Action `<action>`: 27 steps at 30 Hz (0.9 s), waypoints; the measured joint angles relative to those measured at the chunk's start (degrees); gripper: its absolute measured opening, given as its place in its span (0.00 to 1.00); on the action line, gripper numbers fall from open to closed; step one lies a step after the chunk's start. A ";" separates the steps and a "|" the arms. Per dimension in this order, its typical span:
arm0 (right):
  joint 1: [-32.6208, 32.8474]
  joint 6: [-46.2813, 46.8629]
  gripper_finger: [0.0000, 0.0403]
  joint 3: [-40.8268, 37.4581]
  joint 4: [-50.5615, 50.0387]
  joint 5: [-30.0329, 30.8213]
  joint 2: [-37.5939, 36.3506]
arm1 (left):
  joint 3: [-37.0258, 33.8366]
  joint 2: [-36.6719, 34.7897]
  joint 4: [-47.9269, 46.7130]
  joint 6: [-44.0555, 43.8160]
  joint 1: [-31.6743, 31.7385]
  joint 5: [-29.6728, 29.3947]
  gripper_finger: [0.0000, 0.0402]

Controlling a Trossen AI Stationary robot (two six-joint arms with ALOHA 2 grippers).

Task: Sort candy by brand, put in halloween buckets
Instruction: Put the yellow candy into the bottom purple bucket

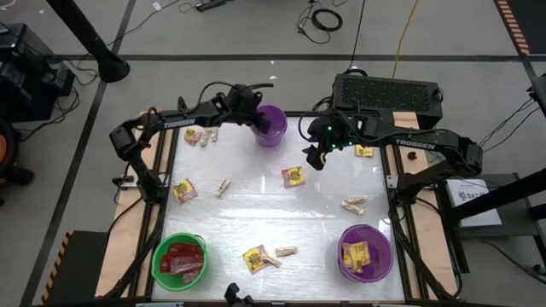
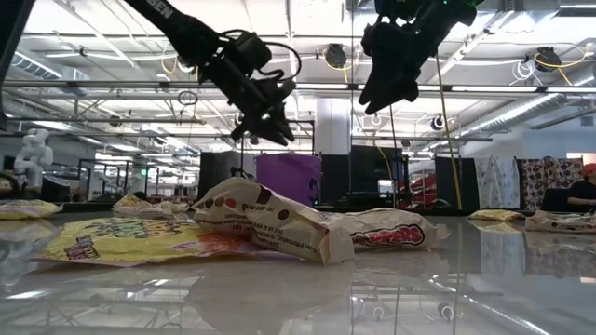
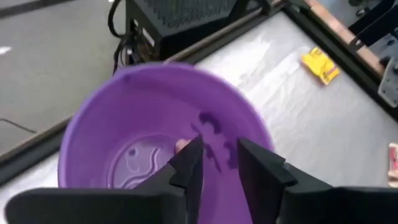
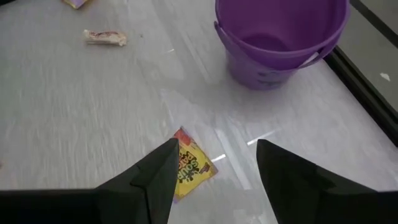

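The left gripper hangs over the purple bucket at the top centre of the high view, its fingers a narrow gap apart with a pale sweet showing just past them inside the bucket. The right gripper, right of that bucket, hovers with fingers wide above a yellow packet. Other candy lies scattered on the tabletop, and the lower buckets, green at left and purple at right, hold red and yellow packets.

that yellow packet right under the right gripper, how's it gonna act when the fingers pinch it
The yellow packet lies flat and thin on the glossy table, so it probably slides before the right gripper gets under an edge. Its crinkled wrapper looks floppy and likely droops once lifted. It seems light for its size, so unlikely to strain the open fingers.
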 joint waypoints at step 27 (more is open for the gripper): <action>6.12 0.26 0.52 -6.56 6.58 -1.90 0.63 | 1.68 -9.50 -34.95 30.46 -18.31 6.03 0.27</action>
